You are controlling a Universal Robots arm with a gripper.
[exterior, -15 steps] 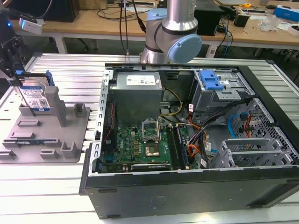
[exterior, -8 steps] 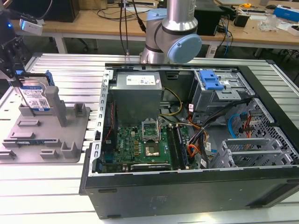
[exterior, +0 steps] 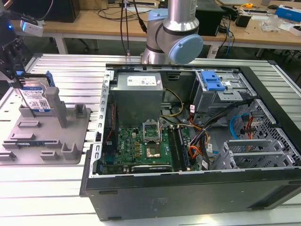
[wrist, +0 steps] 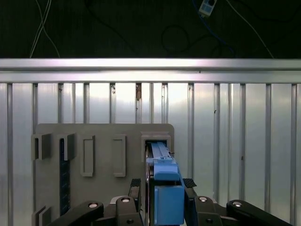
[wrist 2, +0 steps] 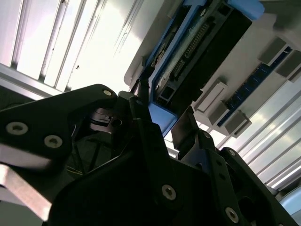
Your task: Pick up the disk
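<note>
Around the disk [exterior: 35,98], grey fixture posts [exterior: 55,106].

disk [exterior: 35,98]: silver metal body, paper label, blue plastic rails. fixture [exterior: 70,132]: matt grey plastic. counter [exterior: 61,70]: ribbed bare aluminium, shiny. pincer [wrist: 162,183]: matt black.
</note>
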